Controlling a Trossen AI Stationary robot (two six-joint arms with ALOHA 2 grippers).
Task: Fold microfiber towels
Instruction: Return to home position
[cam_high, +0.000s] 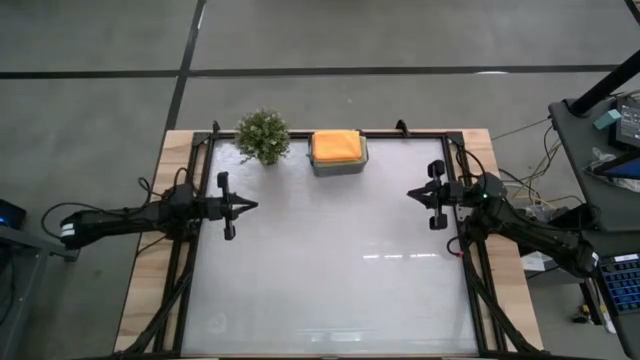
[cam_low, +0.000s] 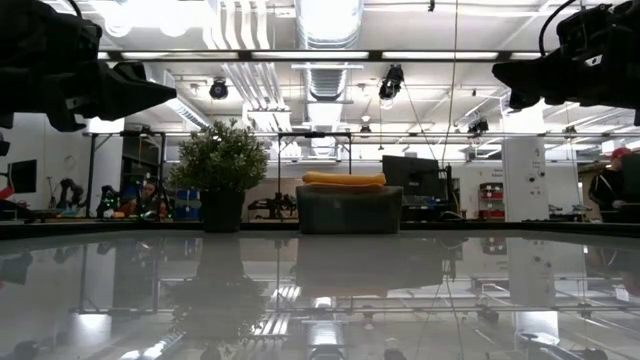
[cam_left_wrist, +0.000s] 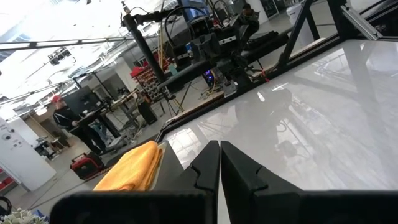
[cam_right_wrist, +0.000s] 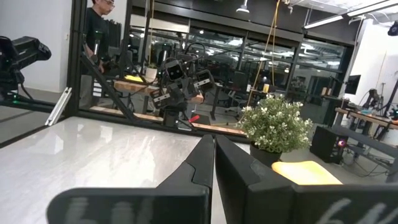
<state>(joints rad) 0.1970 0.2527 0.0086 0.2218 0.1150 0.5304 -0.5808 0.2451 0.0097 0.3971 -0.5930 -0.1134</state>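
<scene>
A folded orange microfiber towel (cam_high: 336, 147) lies flat at the top of a small grey bin (cam_high: 339, 168), rising slightly above its rim. The bin stands at the table's (cam_high: 330, 280) far edge, near the middle. The edge of a yellowish-green cloth shows beneath the towel.

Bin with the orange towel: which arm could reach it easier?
Probably right. The right fingers, shut, sit a bit nearer the bin than the left fingers, also shut, and the plant stands near the left arm's path.
</scene>
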